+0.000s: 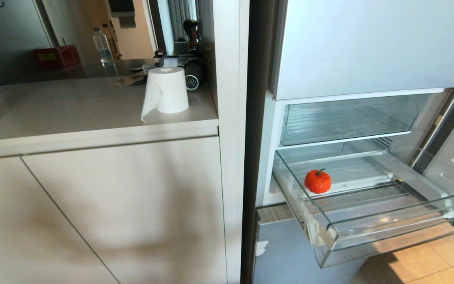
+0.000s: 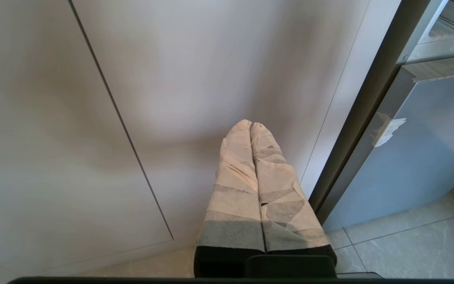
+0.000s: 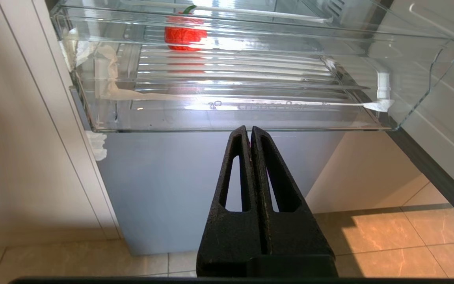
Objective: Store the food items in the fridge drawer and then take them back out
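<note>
The fridge drawer (image 1: 369, 221) stands pulled out from the open fridge, its thick clear front lip toward the robot, at about four o'clock in the head view. The orange-red fruit (image 1: 317, 181) sits on the drawer's floor toward its rear left part, green stem up, with nothing touching it. The right gripper (image 3: 249, 130) hangs below and in front of the drawer's front lip, its black fingers (image 3: 235, 173) pressed together with nothing between them, pointing toward the pale blue-grey panel (image 3: 195, 185) under the drawer. The left gripper (image 2: 250, 124) is low before the beige cabinet door (image 2: 195, 67), its tape-wrapped fingers together and empty. On the counter (image 1: 73, 106) at ten o'clock stands a roll of paper towel (image 1: 166, 92).
</note>
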Robot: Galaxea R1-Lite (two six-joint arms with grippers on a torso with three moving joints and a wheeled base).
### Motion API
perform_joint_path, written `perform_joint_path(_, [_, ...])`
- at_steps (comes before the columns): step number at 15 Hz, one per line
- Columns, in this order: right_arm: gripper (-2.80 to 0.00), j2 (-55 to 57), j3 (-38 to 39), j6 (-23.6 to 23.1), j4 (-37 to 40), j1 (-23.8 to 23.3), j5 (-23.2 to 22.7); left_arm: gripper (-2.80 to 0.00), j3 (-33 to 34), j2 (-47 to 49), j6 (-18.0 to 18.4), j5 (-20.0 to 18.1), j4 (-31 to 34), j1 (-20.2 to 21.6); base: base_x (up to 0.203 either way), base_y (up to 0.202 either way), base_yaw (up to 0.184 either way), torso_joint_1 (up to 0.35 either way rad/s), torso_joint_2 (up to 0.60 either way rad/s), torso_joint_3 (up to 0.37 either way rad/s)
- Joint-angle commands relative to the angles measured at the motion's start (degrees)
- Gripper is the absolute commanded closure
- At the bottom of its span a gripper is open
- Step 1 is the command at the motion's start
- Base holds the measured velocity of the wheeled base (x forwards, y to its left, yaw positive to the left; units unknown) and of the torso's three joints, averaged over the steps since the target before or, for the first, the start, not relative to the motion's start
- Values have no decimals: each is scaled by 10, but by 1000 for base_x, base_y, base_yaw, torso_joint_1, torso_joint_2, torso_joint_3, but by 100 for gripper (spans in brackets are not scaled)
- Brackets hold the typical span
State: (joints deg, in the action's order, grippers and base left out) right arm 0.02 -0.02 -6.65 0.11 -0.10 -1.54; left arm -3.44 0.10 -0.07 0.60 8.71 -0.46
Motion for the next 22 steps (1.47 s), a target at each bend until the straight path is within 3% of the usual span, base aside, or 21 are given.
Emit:
perform_joint_path(1, [0, 0, 0, -2, 2, 0, 0, 0, 0, 0, 0, 0, 1, 0, 0, 0, 0, 0, 0, 0])
perform_joint_path(18, [0, 1, 0, -3, 0, 0, -3, 0, 0, 0, 0, 0, 1, 0, 0, 7, -167, 3, 3, 4])
perform_joint_path(22, [0, 13, 0, -13, 1, 0, -7, 0, 0, 0, 0, 0, 1, -1, 0, 2, -51, -1, 0, 2])
